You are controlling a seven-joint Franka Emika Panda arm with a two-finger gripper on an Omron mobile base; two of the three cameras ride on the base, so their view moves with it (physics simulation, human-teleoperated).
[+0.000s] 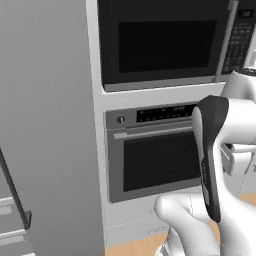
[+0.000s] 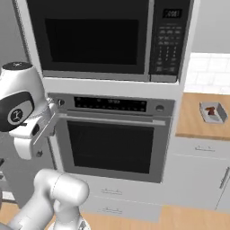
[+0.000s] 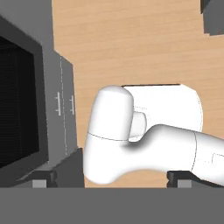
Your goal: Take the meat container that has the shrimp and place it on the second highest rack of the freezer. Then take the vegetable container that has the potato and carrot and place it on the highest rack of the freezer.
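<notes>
The freezer (image 1: 50,125) is the tall grey panel on the left of the left base view. Its dark bar handle (image 1: 15,192) slants across pale shelf edges (image 1: 10,220) at the lower left. A small grey tray (image 2: 213,112) holding a reddish piece lies on the wooden counter far right; it is too small to tell which container it is. My gripper (image 3: 111,179) is open with nothing between its fingertips (image 3: 43,178), and it points down at the floor over my own arm. The hand (image 2: 31,134) hangs in front of the oven's left edge, far from the tray.
A black microwave (image 2: 94,38) sits above a wall oven (image 2: 112,143), with drawers (image 2: 110,200) below. The wooden counter (image 2: 193,121) runs right over grey cabinets (image 2: 197,177). Wooden floor (image 3: 131,43) lies under the hand.
</notes>
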